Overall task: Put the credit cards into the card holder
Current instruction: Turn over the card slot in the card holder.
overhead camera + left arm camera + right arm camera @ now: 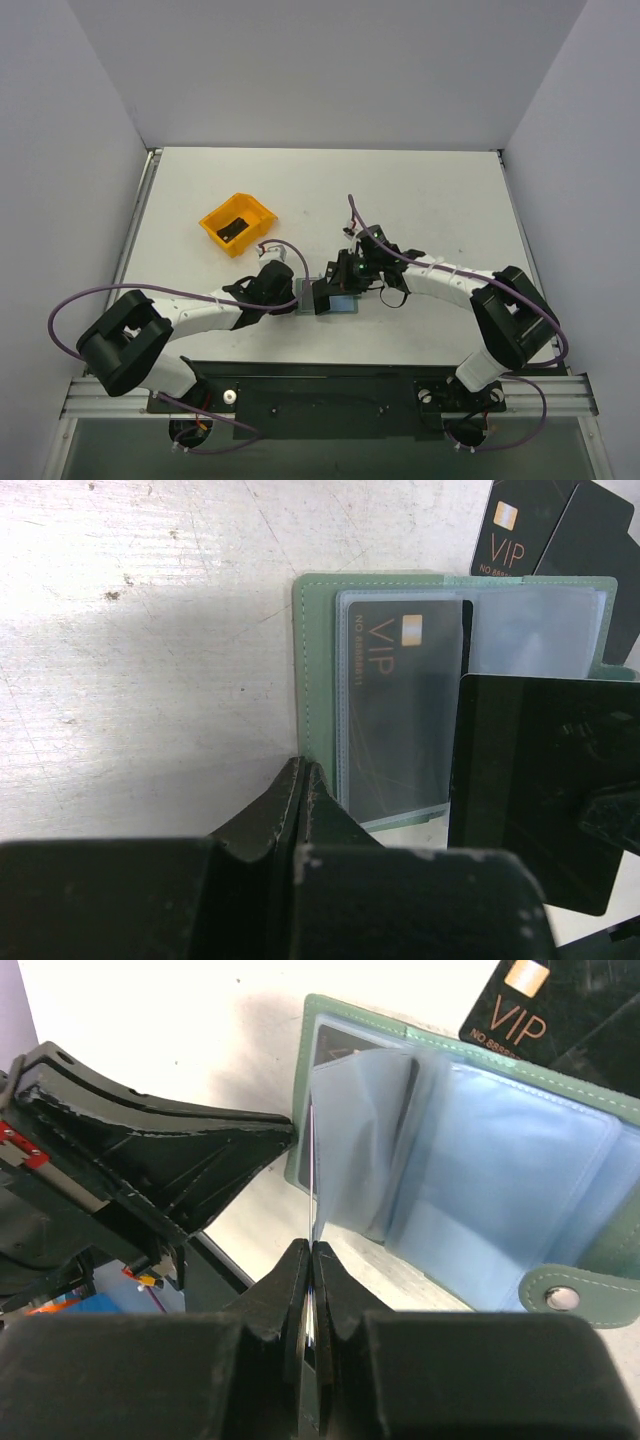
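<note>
Right claw (312,1252) pinches card (530,770) (edge-on from wrist).

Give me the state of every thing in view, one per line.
card holder: open on the table.
sleeved card: inside a clear pocket.
held card: clamped, not yet in a pocket.
right gripper: shut on held card.
left gripper: shut, tips at card holder's edge.
loose cards: lying by the card holder.
orange bin: black item inside.

table (420,190): white, scuffed | on it: orange bin (212,224) far-left | open green wallet (318,660) near-centre | black cards (520,525) just beside wallet
</note>
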Available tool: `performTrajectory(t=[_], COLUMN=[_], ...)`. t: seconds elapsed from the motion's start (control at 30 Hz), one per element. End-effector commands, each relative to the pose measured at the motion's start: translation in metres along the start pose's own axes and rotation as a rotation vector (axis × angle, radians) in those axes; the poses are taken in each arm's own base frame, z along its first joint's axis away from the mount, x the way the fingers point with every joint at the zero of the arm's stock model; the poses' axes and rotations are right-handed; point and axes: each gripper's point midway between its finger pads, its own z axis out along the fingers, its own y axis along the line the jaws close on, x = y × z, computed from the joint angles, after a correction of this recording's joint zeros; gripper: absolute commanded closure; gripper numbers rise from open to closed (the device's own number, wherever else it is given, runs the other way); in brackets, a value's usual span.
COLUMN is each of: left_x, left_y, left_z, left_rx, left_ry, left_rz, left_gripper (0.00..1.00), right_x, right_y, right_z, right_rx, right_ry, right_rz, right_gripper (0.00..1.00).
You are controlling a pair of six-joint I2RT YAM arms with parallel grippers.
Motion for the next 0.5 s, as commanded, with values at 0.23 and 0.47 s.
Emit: performTrajectory(t=[0.23, 0.47], left_x=[0.022, 0.020], left_y=[0.022, 0.019], left_z=[0.002, 0.002], left_rx=[-0.066, -0.058], left_ry=[0.069, 0.067], left_rz=[0.017, 0.011], left_gripper=[1.00, 1.00], right_x=[-0.013, -0.031], right_y=[0.015, 0.047], right_z=[-0.003, -0.039], right_rx=[-0.032, -0.127], right_ry=[-0.031, -0.148], right_rz=[-0.048, -0.188], right_gripper=[1.00, 1.00])
